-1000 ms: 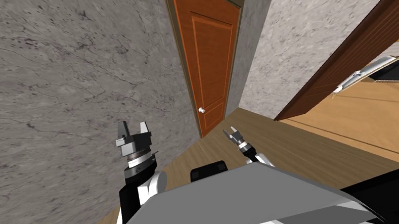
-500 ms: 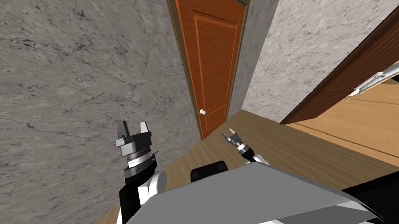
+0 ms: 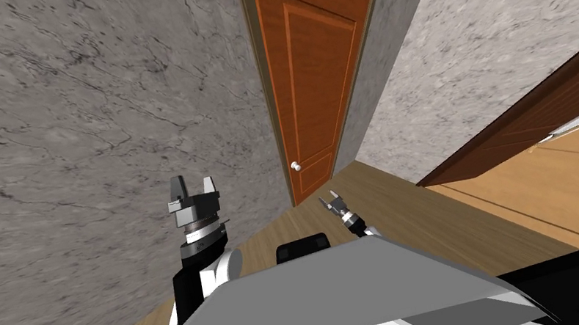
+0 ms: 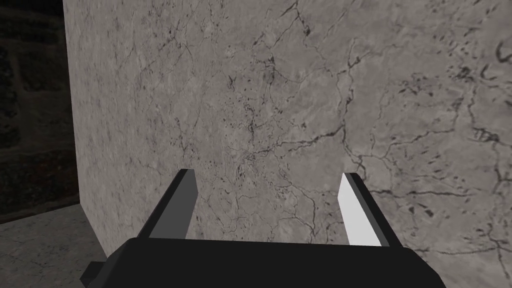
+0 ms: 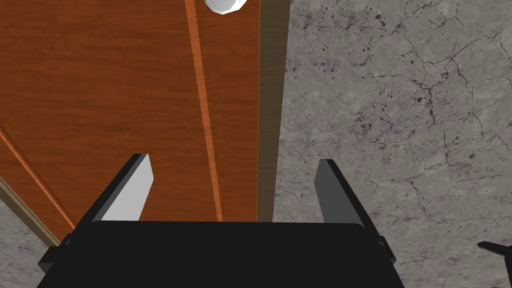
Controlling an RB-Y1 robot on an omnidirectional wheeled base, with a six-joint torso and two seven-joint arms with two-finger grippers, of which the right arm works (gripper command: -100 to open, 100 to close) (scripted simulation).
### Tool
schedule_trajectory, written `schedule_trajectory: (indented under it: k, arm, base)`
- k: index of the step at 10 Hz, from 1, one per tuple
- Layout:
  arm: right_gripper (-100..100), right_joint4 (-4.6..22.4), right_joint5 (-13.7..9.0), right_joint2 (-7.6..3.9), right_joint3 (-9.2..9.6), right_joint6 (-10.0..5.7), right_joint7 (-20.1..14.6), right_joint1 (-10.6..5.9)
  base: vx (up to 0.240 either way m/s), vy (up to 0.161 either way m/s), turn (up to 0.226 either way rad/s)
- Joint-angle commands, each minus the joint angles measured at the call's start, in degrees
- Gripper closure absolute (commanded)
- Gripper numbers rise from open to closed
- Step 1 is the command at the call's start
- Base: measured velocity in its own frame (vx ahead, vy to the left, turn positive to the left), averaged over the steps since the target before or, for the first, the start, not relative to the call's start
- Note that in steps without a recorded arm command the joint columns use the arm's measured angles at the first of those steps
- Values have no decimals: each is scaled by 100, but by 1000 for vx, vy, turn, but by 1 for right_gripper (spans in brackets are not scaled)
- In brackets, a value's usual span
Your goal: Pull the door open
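The orange-brown panelled door [image 3: 307, 56] stands dead ahead of the robot at twelve o'clock, sitting flush in its dark brown frame [image 3: 257, 65] with no gap showing along the latch edge. Its white knob [image 3: 295, 166] sits low on the leaf, just beside that frame.

The right gripper [image 3: 330, 201] is up and pointed at the door, fingers spread wide with nothing between them. From it the knob lies at about eleven o'clock, near but clearly apart. Through the right wrist camera, the right gripper [image 5: 232, 160] straddles the door's edge: one finger is over the wood, the other over the grey veined wall [image 5: 400, 100], and the frame strip [image 5: 272, 100] runs between them. The knob [image 5: 226, 5] is well beyond the fingertips.

Room to move is tight on one side — the grey wall [image 3: 53, 138] crowds in from nine o'clock. Wooden floor [image 3: 454, 217] opens out towards three o'clock, where a darker brown door leaf [image 3: 567, 96] stands.

The left gripper [image 3: 191, 190] is held up at ten o'clock near the wall, its fingers [image 4: 186, 200] also apart and empty.
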Motion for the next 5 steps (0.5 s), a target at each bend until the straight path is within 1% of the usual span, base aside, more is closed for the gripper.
schedule_trajectory:
  k: [1,3,5]
  arm:
    - [-100,166,119,50,-46,-79,145,-36]
    - [-100,360,294,140,-96,-153,321,-89]
    - [-100,495,415,209,-131,-205,444,-125]
  base:
    - [148,-44,43]
    - [192,-18,39]
    - [212,-20,20]
